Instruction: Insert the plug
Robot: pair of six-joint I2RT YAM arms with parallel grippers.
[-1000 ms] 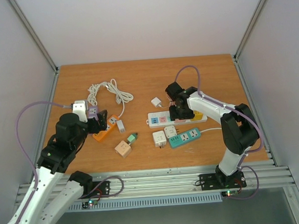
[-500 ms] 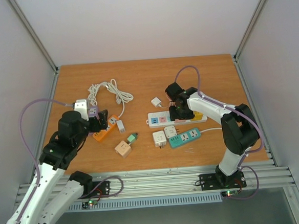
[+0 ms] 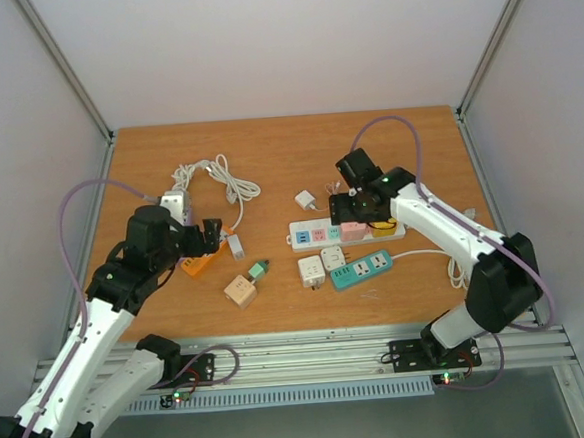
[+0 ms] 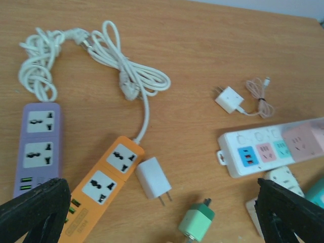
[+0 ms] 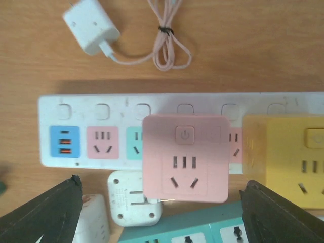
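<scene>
A pink socket adapter (image 5: 185, 157) sits on the white power strip (image 5: 101, 109), with a yellow adapter (image 5: 286, 157) right beside it. I cannot tell how deep its pins are. My right gripper (image 5: 162, 212) is open and hangs above the pink adapter (image 3: 353, 231), with the jaws wide on either side and not touching it. My left gripper (image 4: 162, 223) is open and empty above a white charger (image 4: 151, 177) and the orange power strip (image 4: 101, 182). In the top view the right gripper (image 3: 356, 202) is over the white strip (image 3: 308, 236) and the left gripper (image 3: 205, 237) is over the orange strip (image 3: 201, 262).
A green plug (image 4: 197, 223) and a beige cube (image 3: 241, 291) lie near the table's middle. A purple strip (image 4: 39, 142) and a coiled white cable (image 4: 121, 71) are at the left. A teal strip (image 3: 361, 269), white adapters (image 3: 311, 271) and a small charger with cable (image 3: 306, 199) surround the white strip.
The right arm has swung outward and its gripper has lifted off the strip, so the pink adapter now shows. The left arm has shifted slightly right.
</scene>
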